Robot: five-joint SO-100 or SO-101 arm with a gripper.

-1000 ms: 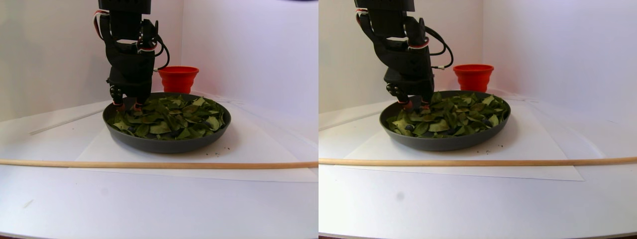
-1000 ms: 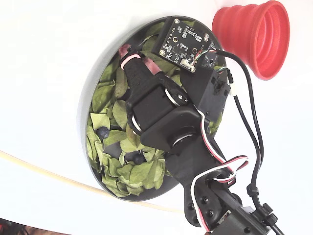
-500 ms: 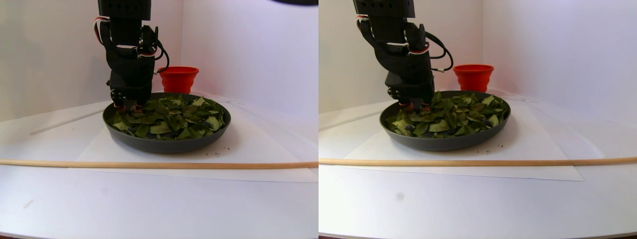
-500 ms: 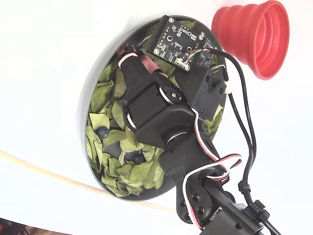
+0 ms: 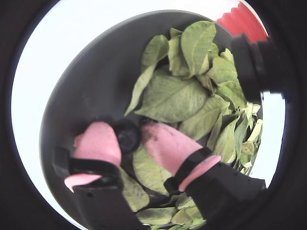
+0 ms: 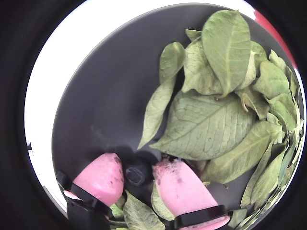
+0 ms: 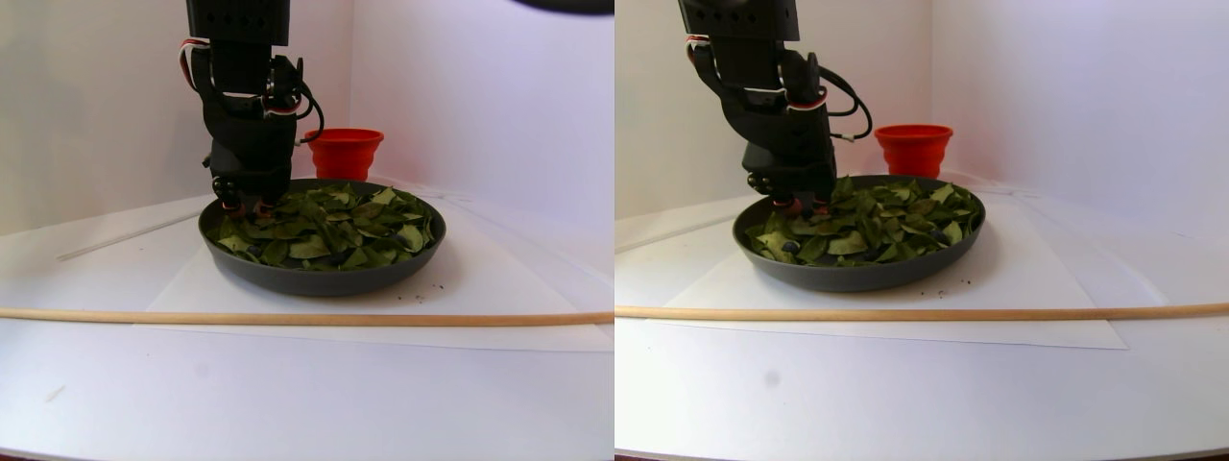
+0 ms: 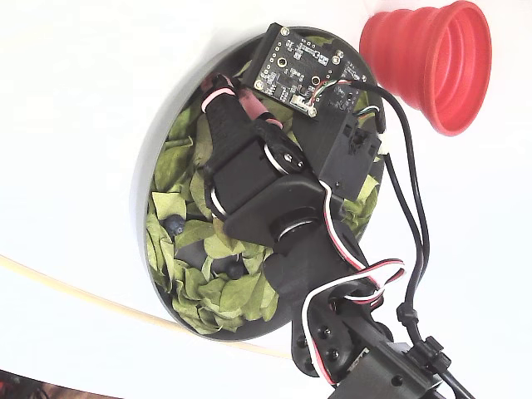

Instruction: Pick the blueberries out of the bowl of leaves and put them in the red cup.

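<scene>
Pink-padded, the gripper (image 5: 129,136) in a wrist view has its two fingers closed narrow around one dark berry (image 5: 127,137), a pad touching it on each side, low over the bare grey floor of the bowl (image 5: 86,86). Leaves (image 5: 177,96) are heaped to the right of the berry and under the fingers, and a sliver of the cup (image 5: 240,21) shows at the upper right, beyond the rim. In another wrist view the gripper (image 6: 138,173) shows the same hold from closer: the berry (image 6: 137,172) sits pinched between the pink pads (image 6: 100,177), its underside apparently at the bowl (image 6: 105,96) floor, with large leaves (image 6: 206,124) just to its right and smaller ones below. In the stereo pair view the arm (image 7: 245,96) stands upright over the left part of the bowl (image 7: 322,279); the gripper (image 7: 245,205) is down among the leaves (image 7: 336,230), with only the pink tips visible and the berry hidden. The cup (image 7: 344,152) stands upright behind the bowl, empty or not I cannot tell. A thin wooden stick (image 7: 288,318) lies across the table in front. In the fixed view the arm (image 8: 283,216) covers the bowl's middle, the gripper (image 8: 229,87) is near the bowl's (image 8: 158,141) upper left rim, and the berry between its pads is out of sight. More berries (image 8: 174,226) lie loose among the leaves (image 8: 216,291) lower down. The cup (image 8: 432,58) is close beside the bowl at the upper right.
</scene>
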